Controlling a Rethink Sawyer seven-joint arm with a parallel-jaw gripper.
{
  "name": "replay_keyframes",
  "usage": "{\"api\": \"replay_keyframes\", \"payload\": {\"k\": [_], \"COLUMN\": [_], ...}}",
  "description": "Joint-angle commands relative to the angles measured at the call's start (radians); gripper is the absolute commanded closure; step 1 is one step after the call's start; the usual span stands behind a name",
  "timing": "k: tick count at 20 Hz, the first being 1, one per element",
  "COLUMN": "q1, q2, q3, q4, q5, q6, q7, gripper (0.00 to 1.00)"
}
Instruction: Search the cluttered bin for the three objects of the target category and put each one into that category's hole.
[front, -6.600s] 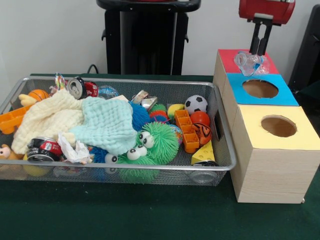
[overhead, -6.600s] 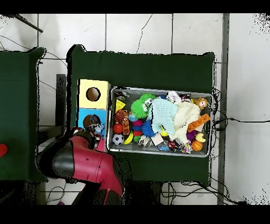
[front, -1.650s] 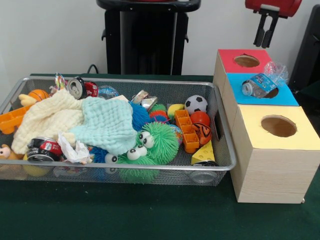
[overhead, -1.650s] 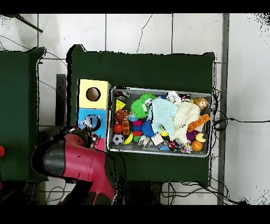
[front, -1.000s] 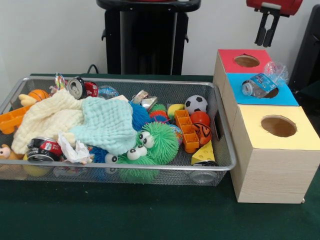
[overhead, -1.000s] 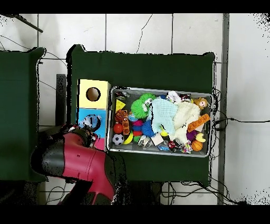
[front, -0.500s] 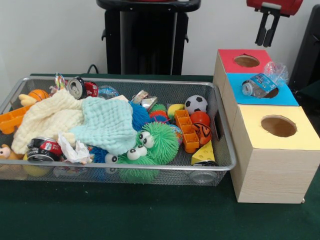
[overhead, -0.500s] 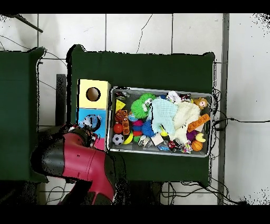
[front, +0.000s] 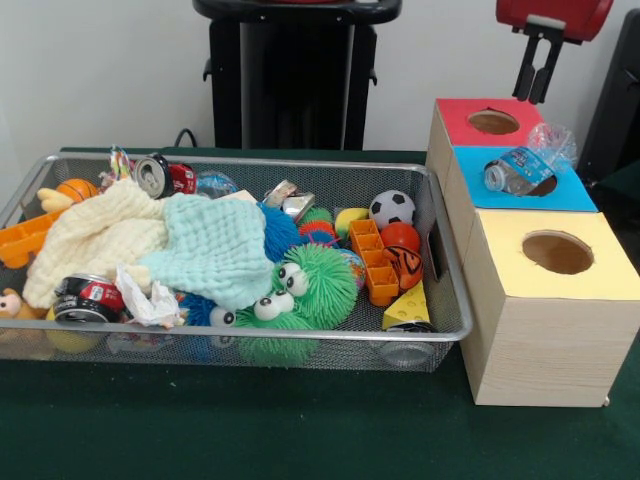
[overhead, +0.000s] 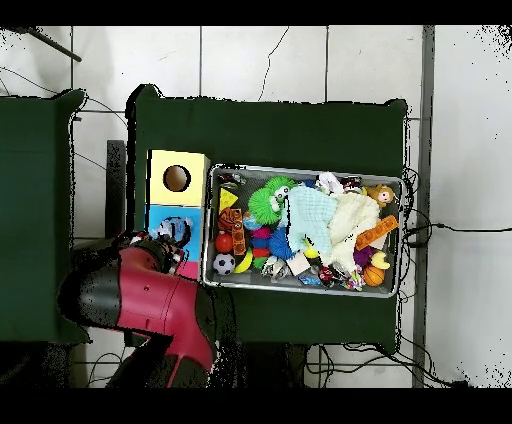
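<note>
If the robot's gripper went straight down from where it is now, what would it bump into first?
Probably the crushed water bottle on the blue box top. The gripper hangs pointing down, above it. Depth is hard to judge, so it might land on the blue top beside the bottle. The crushed water bottle lies over the blue hole.

Green table (front: 300, 430): wire bin (front: 250, 345), wooden box (front: 540, 320) touching it.

Before me, a table draped in dark green cloth (front: 250, 430) stands against a plain white wall (front: 100, 70); seen from overhead, the floor (overhead: 300, 60) is pale tile with dark grout lines.
</note>
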Motion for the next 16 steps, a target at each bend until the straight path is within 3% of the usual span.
{"api": "replay_keyframes", "payload": {"k": [1,16], "q1": [0.008,0.048], "q2": [0.068,0.107], "q3": [0.04,0.036], "q4": [-0.04,-0.049], "q5": [0.05,0.075], "q6": [0.062,0.035], "q7": [0.319,0.343], "gripper": [1.0,1.0]}}
